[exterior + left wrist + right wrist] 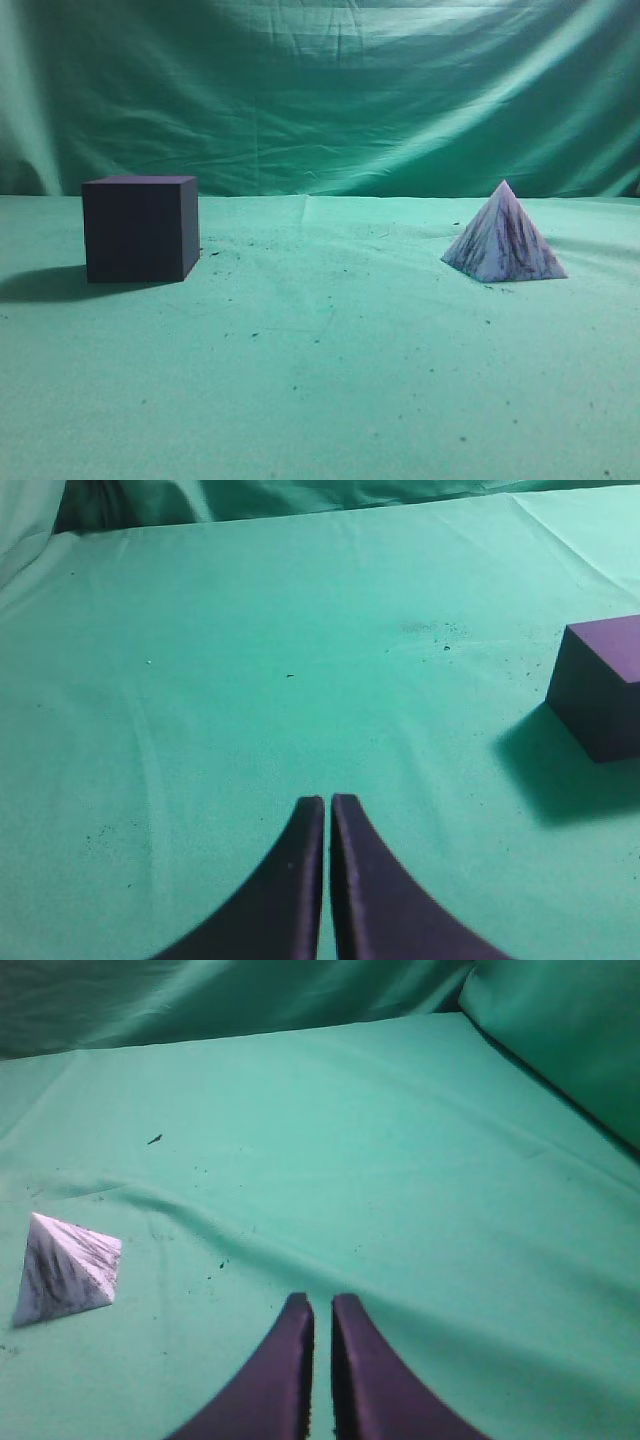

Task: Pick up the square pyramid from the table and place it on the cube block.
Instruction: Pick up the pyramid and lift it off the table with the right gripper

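One square pyramid (pixel 503 238) sits upright at the right of the exterior view, white with purple streaks, resting on the table (pixel 320 380). In my right wrist view the same pyramid (pixel 65 1270) shows at the lower left of the frame, well apart from my right gripper (pixel 321 1310), whose dark fingers stand almost together at the bottom centre with only a thin slit between them, holding nothing. One cube block (pixel 139 228) stands at the left of the exterior view, well apart from the pyramid, with bare green cloth and small dark specks between them. My left wrist view catches that cube (pixel 604 685) at the right edge, partly cut off. My left gripper (pixel 327 810) is likewise nearly closed and empty at the bottom centre. Draped green backdrop (pixel 320 90) fills the upper half behind both pieces.
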Motion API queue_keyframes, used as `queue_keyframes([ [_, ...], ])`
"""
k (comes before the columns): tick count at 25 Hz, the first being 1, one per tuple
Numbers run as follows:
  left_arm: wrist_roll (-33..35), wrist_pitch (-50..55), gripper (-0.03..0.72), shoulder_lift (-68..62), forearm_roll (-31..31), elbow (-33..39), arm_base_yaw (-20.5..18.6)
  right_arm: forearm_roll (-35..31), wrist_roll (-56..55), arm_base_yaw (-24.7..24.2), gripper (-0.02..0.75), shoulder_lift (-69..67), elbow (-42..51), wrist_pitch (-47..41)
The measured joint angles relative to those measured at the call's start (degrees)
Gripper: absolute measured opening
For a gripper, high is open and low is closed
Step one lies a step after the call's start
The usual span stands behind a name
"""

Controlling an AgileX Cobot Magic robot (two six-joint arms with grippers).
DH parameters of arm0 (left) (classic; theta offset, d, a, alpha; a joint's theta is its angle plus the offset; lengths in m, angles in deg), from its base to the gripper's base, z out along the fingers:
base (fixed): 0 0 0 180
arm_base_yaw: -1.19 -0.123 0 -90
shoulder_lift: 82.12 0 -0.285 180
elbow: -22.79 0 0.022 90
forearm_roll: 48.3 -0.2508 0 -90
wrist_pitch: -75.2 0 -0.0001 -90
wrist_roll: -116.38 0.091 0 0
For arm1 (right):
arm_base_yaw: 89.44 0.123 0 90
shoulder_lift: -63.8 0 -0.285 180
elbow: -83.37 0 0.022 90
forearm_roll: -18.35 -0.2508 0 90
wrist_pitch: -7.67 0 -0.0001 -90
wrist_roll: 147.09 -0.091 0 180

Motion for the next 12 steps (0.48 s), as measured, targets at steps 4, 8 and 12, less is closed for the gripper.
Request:
queue_keyframes([
  [4, 0.00, 0.00, 0.000, 0.00, 0.00, 0.00, 0.00, 0.00, 0.00, 0.00, 0.063, 0.00, 0.00, 0.00],
  [8, 0.00, 0.00, 0.000, 0.00, 0.00, 0.00, 0.00, 0.00, 0.00, 0.00, 0.063, 0.00, 0.08, 0.00],
  [12, 0.00, 0.00, 0.000, 0.00, 0.00, 0.00, 0.00, 0.00, 0.00, 0.00, 0.063, 0.00, 0.08, 0.00],
])
